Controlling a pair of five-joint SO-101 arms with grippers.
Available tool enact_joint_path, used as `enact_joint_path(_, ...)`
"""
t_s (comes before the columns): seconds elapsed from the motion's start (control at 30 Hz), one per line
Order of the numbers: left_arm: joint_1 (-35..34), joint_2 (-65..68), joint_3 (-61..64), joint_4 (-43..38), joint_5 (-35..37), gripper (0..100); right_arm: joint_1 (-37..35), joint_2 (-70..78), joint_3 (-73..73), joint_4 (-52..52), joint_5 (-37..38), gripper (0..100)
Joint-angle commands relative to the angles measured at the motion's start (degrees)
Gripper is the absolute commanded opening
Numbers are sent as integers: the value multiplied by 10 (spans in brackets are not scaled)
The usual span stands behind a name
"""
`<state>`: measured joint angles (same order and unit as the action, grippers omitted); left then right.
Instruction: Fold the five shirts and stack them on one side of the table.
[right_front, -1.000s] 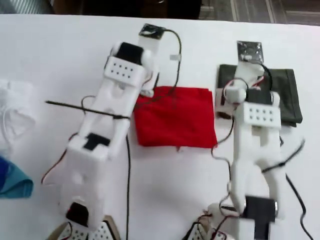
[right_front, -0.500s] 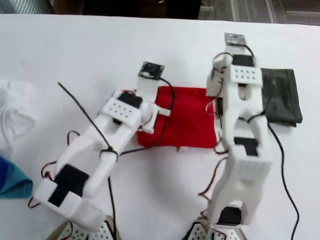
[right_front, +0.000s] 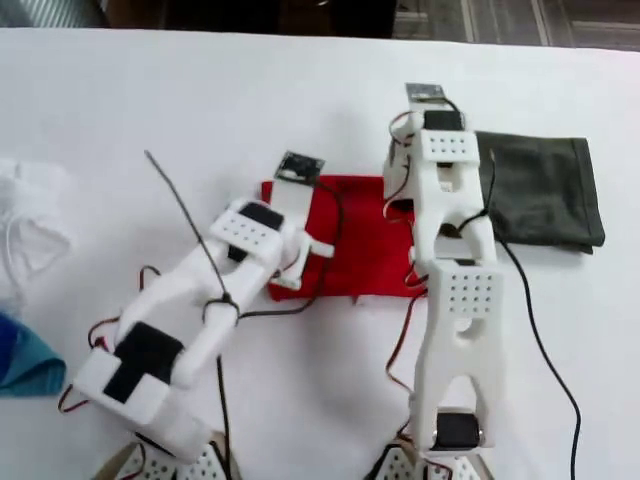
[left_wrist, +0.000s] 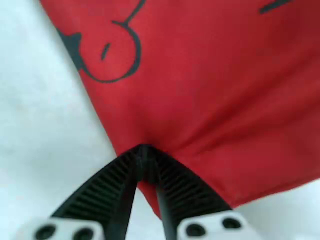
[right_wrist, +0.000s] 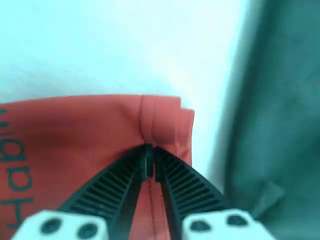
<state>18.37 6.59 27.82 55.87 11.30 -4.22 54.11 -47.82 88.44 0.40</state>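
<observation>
From above: the red shirt (right_front: 360, 235) lies folded flat in the middle of the table (right_front: 150, 90). The green shirt (right_front: 545, 190) sits folded just to its right. The left arm (right_front: 190, 310) comes in from the near left, and its tip is at the red shirt's near left edge. The right arm (right_front: 445, 230) runs straight out from the near side along the red shirt's right edge, and its far end crosses over the green shirt's left edge. At the far left of the table there's a loose white cloth (right_front: 25, 225), with a teal cloth (right_front: 25, 365) nearer at the left edge.

Now the left wrist: the left gripper (left_wrist: 144, 160) has both fingers pressed together, biting the red shirt (left_wrist: 210, 100) right on its edge! The fabric dips slightly at the pinch. There's a black print (left_wrist: 107, 50) on the shirt, and white table (left_wrist: 40, 130) shows beside it.

Over to the right wrist: the right gripper (right_wrist: 149, 160) is clamped on the red shirt (right_wrist: 75, 135) too, just inside a corner, where a hemmed fold stands up. The green shirt (right_wrist: 280, 125) lies close beside that corner. A strip of table (right_wrist: 125, 40) separates them, so they are not touching.
</observation>
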Motion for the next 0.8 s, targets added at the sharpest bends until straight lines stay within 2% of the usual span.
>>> enact_joint_path(0.0, 2, 7, 2, 1, 4, 26, 1, 9, -33, 4, -2, 19)
enact_joint_path(0.23, -10, 6, -9, 6, -12, 26, -3, 15, -42, 12, 0, 19)
enact_joint_path(0.43, -77, -7, -59, 88, -25, 25, 2, -39, -113, 100, 0, 21)
enact_joint_path(0.53, -85, -49, -89, 122, -87, 25, 3, -65, -130, 127, 25, 60)
enact_joint_path(0.67, -85, -131, -107, 145, -98, 25, 9, -107, -61, 130, 35, 157)
enact_joint_path(0.77, -91, -181, -102, 146, -98, 25, 8, -155, 25, 130, 31, 130)
